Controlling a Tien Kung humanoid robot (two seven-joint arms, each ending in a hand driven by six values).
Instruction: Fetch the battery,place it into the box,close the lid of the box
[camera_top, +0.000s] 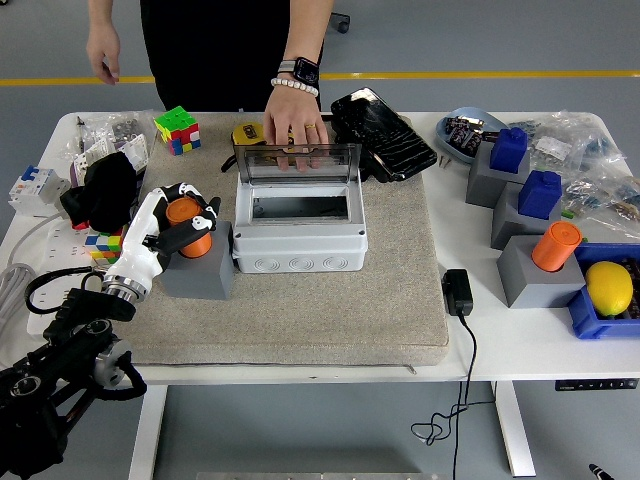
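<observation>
An orange cylindrical battery (184, 225) stands in a grey holder block (200, 275) on the grey mat, left of the box. My left hand (175, 225) has its black-and-white fingers curled around the battery. The white junction box (299, 236) sits mid-mat with its clear lid (297, 163) standing open at the back. A person's hand (294, 123) is behind the lid. Only the tip of my right hand is in view.
A Rubik's cube (176, 129), yellow tape measure (249, 133) and black pouch (382, 133) lie behind the box. At right stand grey blocks with blue caps (509, 149) and an orange one (555, 246), a blue bin with a lemon (609, 287), and a black charger (457, 292).
</observation>
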